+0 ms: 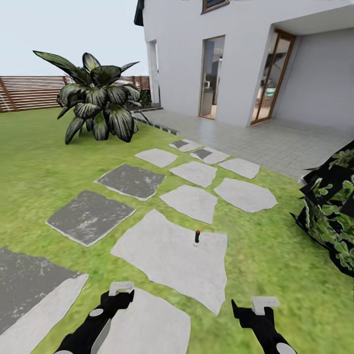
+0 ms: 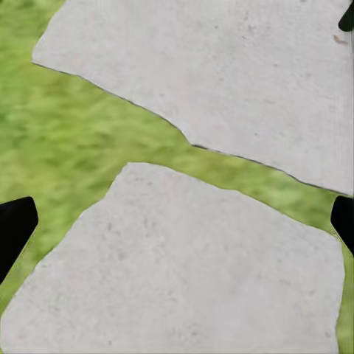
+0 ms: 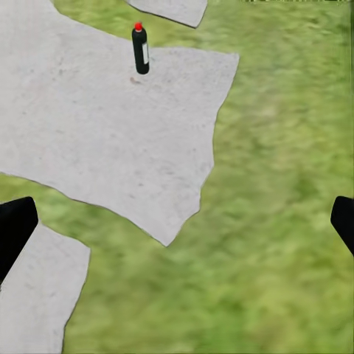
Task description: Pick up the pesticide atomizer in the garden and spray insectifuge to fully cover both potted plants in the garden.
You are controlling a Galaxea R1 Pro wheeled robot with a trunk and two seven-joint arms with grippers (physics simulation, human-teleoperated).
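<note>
House: white, stood beyond the paved terrace.
Lawn: green, crossed by grey stepping stones.
Agave: large, striped, near the wooden fence.
Left gripper: low over a stone, jaws wide apart, empty.
Right gripper: over grass, jaws wide apart, empty.
Pesticide atomizer: upright on the large pale slab, ahead of both grippers, red-tipped.

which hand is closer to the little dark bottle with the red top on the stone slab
Right, narrowly. The bottle stands upright ahead of both hands, between them. The right hand is behind it and to its right; the left hand is farther off to its left.
</note>
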